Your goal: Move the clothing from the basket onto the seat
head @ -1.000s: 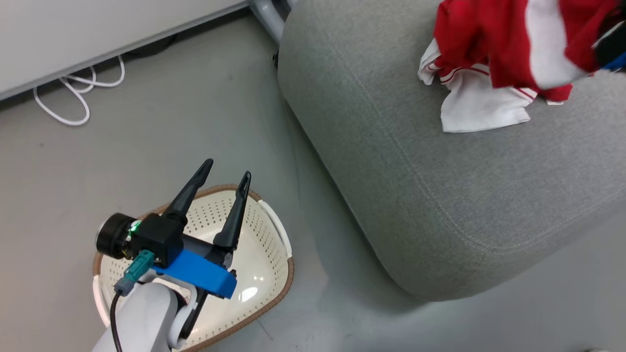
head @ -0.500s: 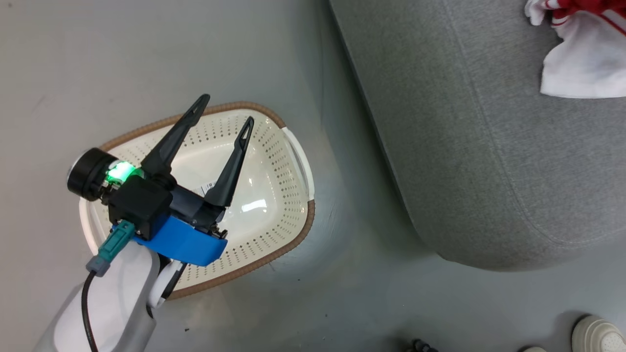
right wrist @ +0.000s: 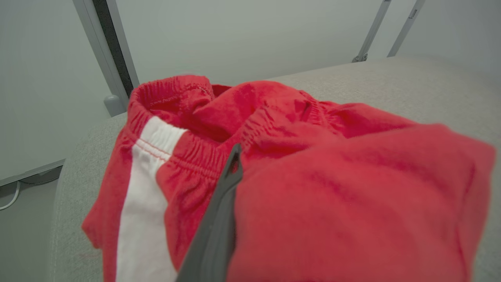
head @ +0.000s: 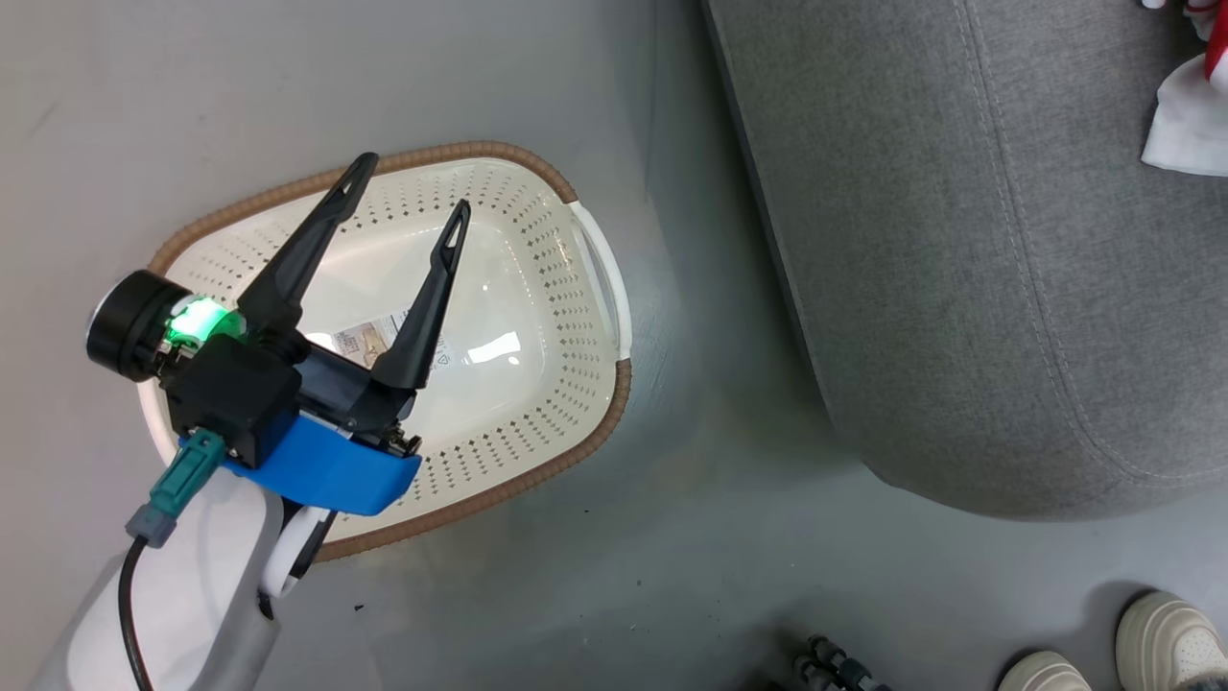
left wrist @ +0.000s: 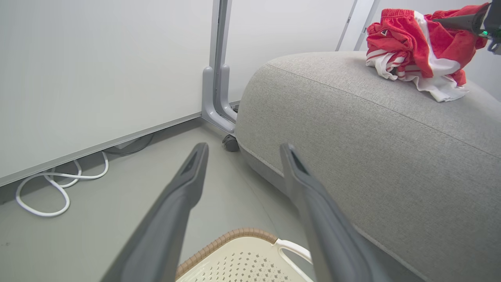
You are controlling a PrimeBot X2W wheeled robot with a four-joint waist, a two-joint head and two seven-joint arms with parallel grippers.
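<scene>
The cream basket (head: 537,422) with its brown rim stands on the floor, holding nothing but a label sticker (head: 369,338). My left gripper (head: 413,187) hovers above it, open and with nothing between its fingers; in the left wrist view it (left wrist: 242,150) points past the basket's rim (left wrist: 235,235) toward the wall. The grey seat (head: 959,240) lies to the right. On its top sits the red and white clothing (left wrist: 419,47), just a corner of which (head: 1185,134) reaches the head view. My right gripper (right wrist: 238,152) is shut on the red clothing (right wrist: 332,188), which drapes over and hides one finger.
A person's pale shoes (head: 1166,633) stand on the floor at the lower right. A white cable (left wrist: 51,188) loops along the foot of the white wall panel, and a grey post (left wrist: 219,78) rises beside the seat's end. My right gripper (left wrist: 465,21) reaches over the clothing pile.
The head camera has swung down and left, so the basket now sits fuller in view and the clothing has slid to the top right corner. Shoes have entered the view. Both grippers keep their states.
</scene>
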